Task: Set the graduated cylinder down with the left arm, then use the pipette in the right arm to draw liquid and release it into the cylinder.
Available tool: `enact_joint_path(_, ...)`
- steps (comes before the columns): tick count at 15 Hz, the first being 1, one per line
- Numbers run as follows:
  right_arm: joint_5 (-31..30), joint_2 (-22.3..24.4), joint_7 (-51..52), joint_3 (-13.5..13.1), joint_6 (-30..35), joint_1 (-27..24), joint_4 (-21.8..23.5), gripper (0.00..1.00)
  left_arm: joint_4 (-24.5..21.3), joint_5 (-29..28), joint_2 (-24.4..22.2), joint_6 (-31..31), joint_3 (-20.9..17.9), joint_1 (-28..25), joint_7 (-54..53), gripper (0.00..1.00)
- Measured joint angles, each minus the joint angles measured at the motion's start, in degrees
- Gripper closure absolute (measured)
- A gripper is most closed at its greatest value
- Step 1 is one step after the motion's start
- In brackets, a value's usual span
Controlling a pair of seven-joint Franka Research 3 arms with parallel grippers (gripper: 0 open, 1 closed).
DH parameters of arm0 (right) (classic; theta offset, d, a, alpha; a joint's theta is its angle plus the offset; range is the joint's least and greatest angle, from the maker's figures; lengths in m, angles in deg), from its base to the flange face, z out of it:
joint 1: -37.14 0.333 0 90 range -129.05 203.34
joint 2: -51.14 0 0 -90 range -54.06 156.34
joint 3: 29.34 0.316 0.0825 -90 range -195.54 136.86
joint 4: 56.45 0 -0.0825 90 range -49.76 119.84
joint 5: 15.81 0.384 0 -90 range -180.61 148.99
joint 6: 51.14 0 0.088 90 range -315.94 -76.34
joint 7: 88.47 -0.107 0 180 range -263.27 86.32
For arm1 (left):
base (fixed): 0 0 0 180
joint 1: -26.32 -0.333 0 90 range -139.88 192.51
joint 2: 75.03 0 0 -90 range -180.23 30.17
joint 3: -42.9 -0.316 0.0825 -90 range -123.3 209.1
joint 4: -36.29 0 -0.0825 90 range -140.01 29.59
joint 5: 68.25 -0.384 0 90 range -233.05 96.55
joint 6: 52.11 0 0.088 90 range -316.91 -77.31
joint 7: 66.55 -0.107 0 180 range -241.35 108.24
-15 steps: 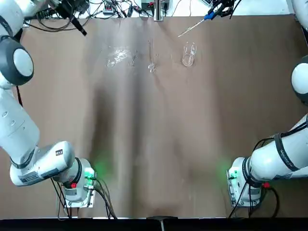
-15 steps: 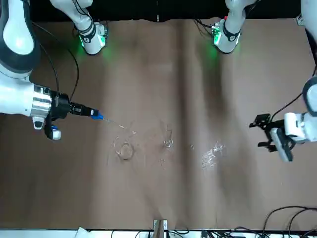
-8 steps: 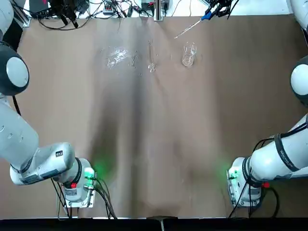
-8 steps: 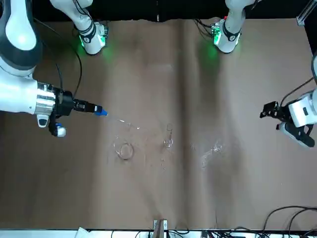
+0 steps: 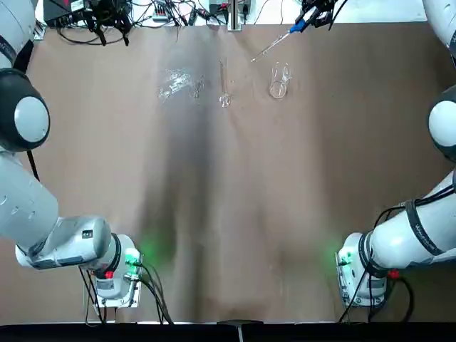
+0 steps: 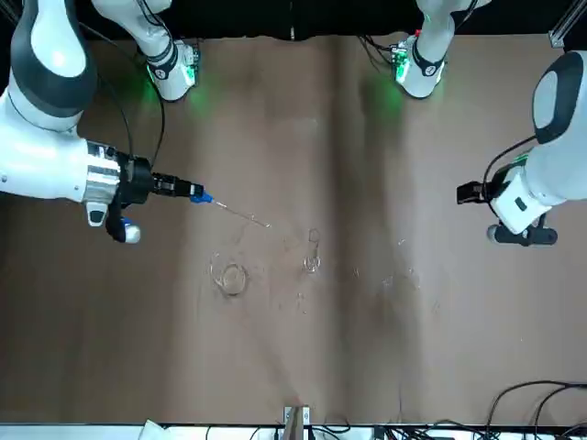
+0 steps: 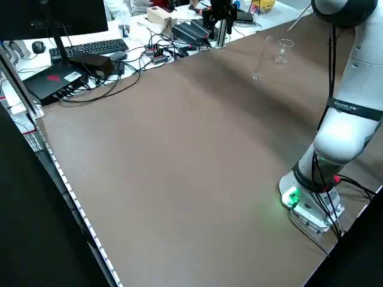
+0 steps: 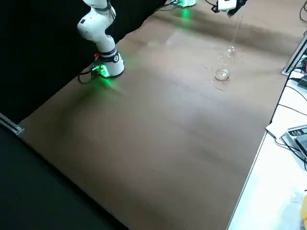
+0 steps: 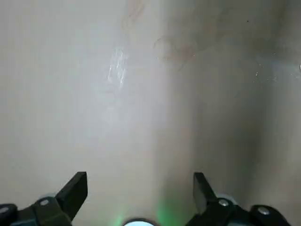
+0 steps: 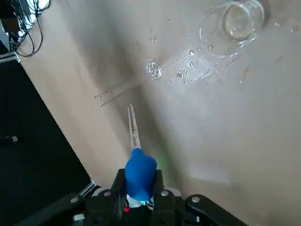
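Two grippers out over the table. R gripper [image 6: 188, 190] is closed on the pipette [image 5: 271, 47] by its blue bulb [image 10: 140, 174], near the far edge on the robot's right; tip angles inward toward the cyl/beaker side, apart from both in the right wrist view. Tip ht above table: can't tell.

Cyl [image 5: 224, 84] stands upright on the table, mid-width, toward the far edge, nothing gripping it. Beaker [image 5: 279, 81] is upright near it, robot's right side, w/ a gap between. Droplets [image 10: 190, 64] on the table btwn the two. Liquid lvl in either: can't tell.

L gripper [image 6: 486, 194] is at the far-left corner area, fingers wide apart, holding nothing; big gap to cyl. Cables [image 5: 164, 14] run just past the far edge.
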State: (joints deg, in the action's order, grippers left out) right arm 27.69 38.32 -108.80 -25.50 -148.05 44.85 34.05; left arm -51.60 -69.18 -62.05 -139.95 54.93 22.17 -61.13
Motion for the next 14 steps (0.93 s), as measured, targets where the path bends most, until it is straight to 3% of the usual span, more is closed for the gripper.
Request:
enact_joint_path(4,3.44,0.04,-0.48,0.0,-1.08,1.31,0.0,0.73,0.39,-0.06,-0.98,1.74,0.0,0.53,3.84,0.01)
enact_joint_path(14,3.67,0.04,-4.21,0.01,-8.28,6.04,0.0,0.73,0.44,-0.07,-2.19,2.64,0.13,1.25,8.6,0.0)
